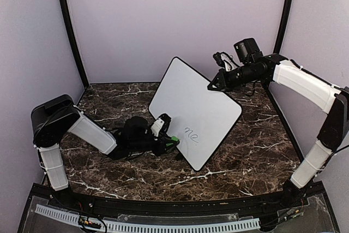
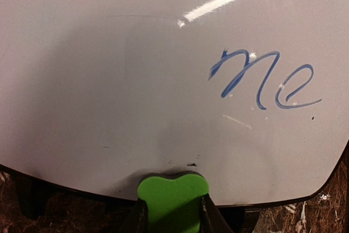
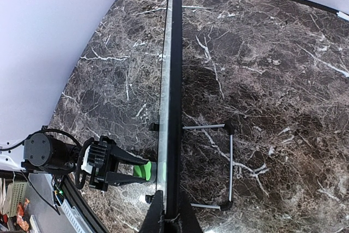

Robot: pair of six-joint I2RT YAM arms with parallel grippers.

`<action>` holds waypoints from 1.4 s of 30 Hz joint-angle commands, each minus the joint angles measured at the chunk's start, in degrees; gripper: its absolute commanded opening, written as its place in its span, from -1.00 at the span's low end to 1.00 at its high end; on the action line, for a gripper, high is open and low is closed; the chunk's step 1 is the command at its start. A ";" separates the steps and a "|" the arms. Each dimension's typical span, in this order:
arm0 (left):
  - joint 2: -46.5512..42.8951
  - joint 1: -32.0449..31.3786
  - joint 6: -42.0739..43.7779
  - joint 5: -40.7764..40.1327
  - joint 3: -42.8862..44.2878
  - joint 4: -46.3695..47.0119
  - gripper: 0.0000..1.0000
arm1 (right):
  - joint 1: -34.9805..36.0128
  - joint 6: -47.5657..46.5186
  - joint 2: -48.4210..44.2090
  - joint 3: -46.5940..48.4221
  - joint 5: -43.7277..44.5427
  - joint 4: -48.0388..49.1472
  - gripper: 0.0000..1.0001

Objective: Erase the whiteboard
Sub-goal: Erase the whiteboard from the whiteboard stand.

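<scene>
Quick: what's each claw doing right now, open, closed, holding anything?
Left claw: closed on the green eraser.
Right claw: closed on the whiteboard edge.

We see the left arm (image 1: 90,132) stretched low and forward, with the left gripper (image 1: 172,141) closed on the green eraser (image 2: 172,195). The right arm (image 1: 305,85) rises high, bends at the elbow and reaches inward. The right gripper (image 1: 211,87) is clamped on the upper edge of the whiteboard (image 1: 196,110).
</scene>
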 commanded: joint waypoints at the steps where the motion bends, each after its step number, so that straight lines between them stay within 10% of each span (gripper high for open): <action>1: 0.31 -0.89 0.62 0.34 1.59 -6.80 -1.00 | 3.67 -6.71 2.28 -1.55 -4.60 -4.66 -1.00; 42: -2.35 -1.94 6.36 -1.64 18.76 -7.84 -1.00 | 3.71 -6.67 2.67 -1.76 -4.77 -4.57 -1.00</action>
